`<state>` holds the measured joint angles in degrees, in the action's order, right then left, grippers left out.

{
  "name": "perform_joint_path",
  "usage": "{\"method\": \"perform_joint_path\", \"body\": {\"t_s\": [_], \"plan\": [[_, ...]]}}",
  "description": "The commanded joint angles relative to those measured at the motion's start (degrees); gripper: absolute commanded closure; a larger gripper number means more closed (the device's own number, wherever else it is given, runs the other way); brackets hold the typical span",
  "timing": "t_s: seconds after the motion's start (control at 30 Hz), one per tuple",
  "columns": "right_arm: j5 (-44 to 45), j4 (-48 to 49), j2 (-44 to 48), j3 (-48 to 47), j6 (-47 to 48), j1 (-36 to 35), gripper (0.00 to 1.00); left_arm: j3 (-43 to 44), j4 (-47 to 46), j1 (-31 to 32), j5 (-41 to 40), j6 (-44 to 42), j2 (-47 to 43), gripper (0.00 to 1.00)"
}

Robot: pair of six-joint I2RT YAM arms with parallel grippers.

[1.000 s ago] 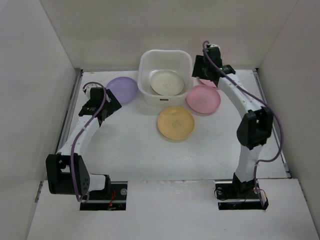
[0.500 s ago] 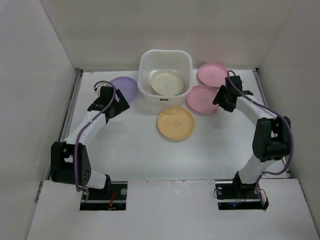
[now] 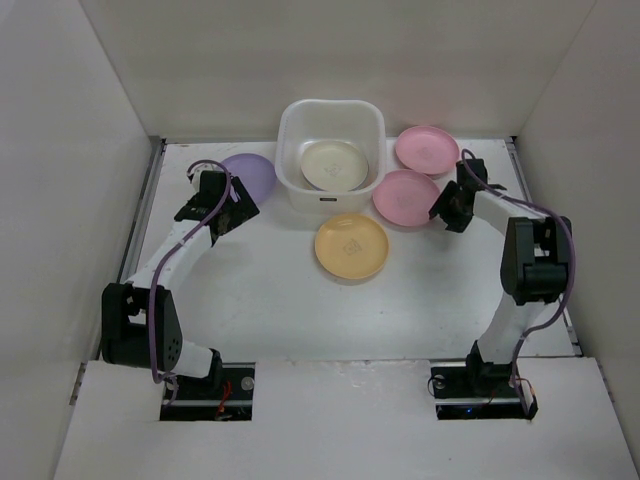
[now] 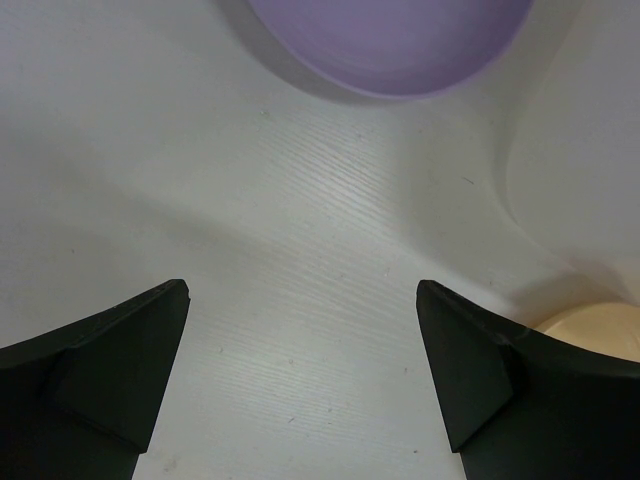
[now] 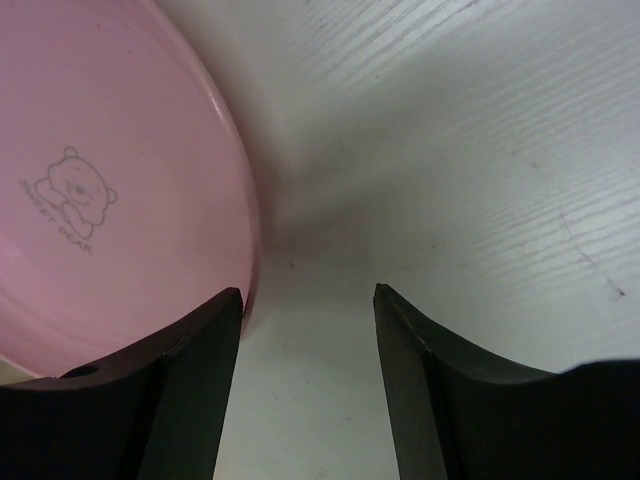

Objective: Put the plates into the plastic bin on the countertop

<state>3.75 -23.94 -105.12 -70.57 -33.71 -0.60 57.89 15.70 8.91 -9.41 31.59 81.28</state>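
Observation:
The white plastic bin [image 3: 331, 126] stands at the back centre with a cream plate [image 3: 334, 165] inside. A purple plate [image 3: 252, 172] lies left of it, also in the left wrist view [image 4: 390, 45]. A yellow-orange plate [image 3: 351, 246] lies in front. Two pink plates lie to the right, one near [image 3: 404, 197] and one far [image 3: 427, 148]. My left gripper [image 3: 240, 205] is open and empty just short of the purple plate. My right gripper [image 3: 441, 212] is open and low at the right rim of the near pink plate [image 5: 110, 190].
White walls close in the countertop [image 3: 270, 290] on three sides. The bin's wall [image 4: 590, 170] shows at the right of the left wrist view, with the yellow-orange plate's edge [image 4: 595, 325] below it.
My right arm has swung from the bin's right corner down to the near pink plate's right edge, uncovering the far pink plate. My left gripper has moved right, toward the purple plate.

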Motion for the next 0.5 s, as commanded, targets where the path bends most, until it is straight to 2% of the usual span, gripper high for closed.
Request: {"method": "perform_joint_path", "body": {"t_s": [0.0,0.1,0.23,0.33,0.47], "plan": [[-4.27,1.36,-1.49,-3.52,-1.79,0.47,0.4,1.97,-0.24,-0.16,0.18,0.13,-0.85,0.0],[-5.5,1.36,-2.8,-4.93,-2.32,0.56,0.4,1.61,-0.32,-0.51,0.18,0.13,-1.12,0.0],[-7.0,0.48,-5.0,-7.3,-3.02,0.56,0.46,1.18,-0.32,-0.78,0.18,0.13,-1.29,0.0],[-7.44,-0.49,-6.41,-8.8,-3.55,0.56,0.56,1.0,-0.41,-1.22,0.18,0.13,-1.56,0.0],[-7.79,-0.4,-7.03,-9.15,-4.69,0.73,0.74,0.65,-0.32,-2.01,0.18,0.13,-2.0,0.0]]}}
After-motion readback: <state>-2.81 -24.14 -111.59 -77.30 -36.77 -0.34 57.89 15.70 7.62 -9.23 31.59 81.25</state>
